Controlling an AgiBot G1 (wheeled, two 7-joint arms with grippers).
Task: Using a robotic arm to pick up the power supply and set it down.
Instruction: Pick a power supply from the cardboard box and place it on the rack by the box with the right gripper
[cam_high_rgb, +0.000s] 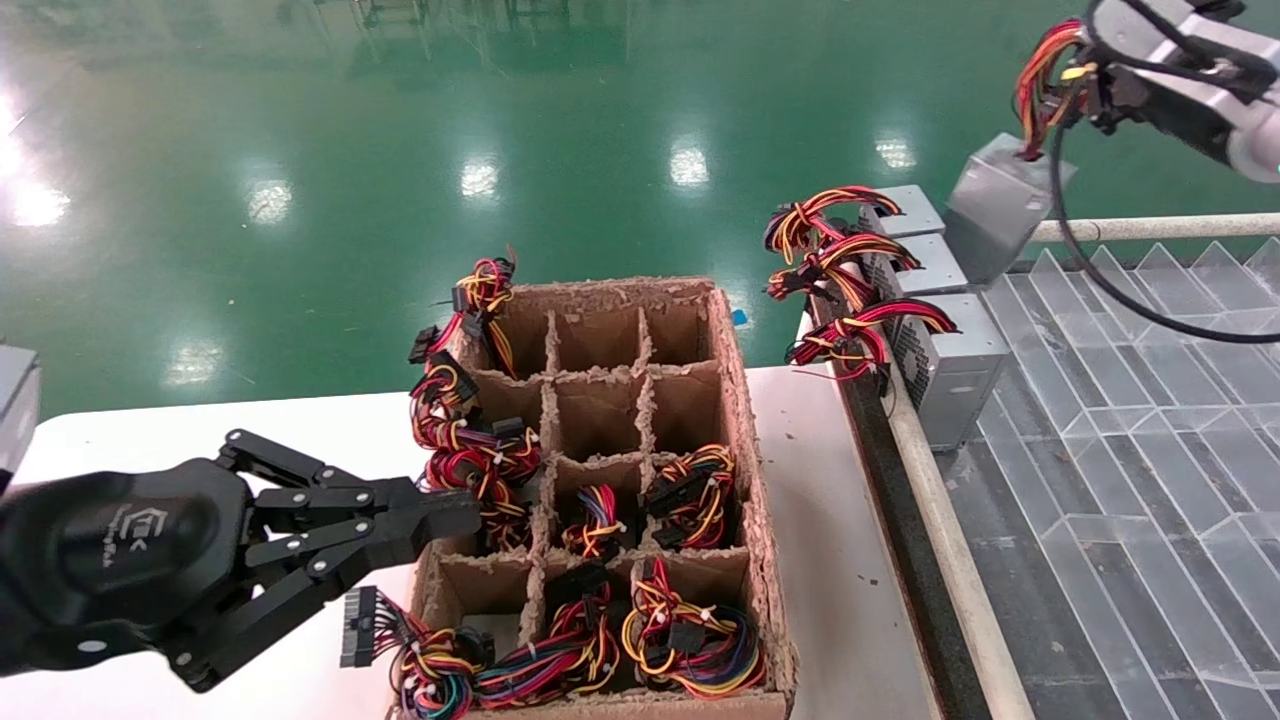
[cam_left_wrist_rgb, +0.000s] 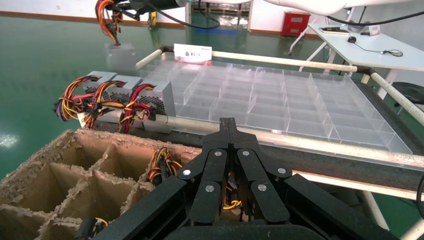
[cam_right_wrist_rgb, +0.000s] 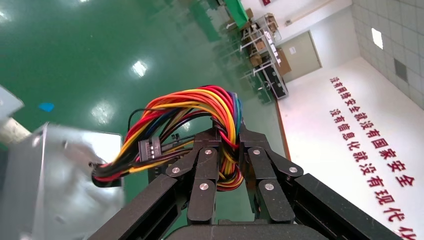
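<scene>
The power supply (cam_high_rgb: 1003, 205), a plain grey metal box, hangs in the air at the far right, above the back corner of the clear tray. It dangles from its looped red, yellow and orange wire bundle (cam_right_wrist_rgb: 210, 102). My right gripper (cam_right_wrist_rgb: 228, 134) is shut on that bundle, with the box (cam_right_wrist_rgb: 55, 185) swinging below it. In the head view the right gripper (cam_high_rgb: 1085, 85) sits at the top right. The left wrist view also shows the hanging box (cam_left_wrist_rgb: 120, 55) far off. My left gripper (cam_high_rgb: 470, 512) is parked well above the table at the near left, shut and empty, beside the carton.
Three alike grey boxes with wire bundles (cam_high_rgb: 950, 360) stand in a row along the tray's left edge. A clear divided tray (cam_high_rgb: 1150, 480) fills the right side. A cardboard carton (cam_high_rgb: 745, 420) with dividers holds more wire bundles on the white table (cam_high_rgb: 850, 560).
</scene>
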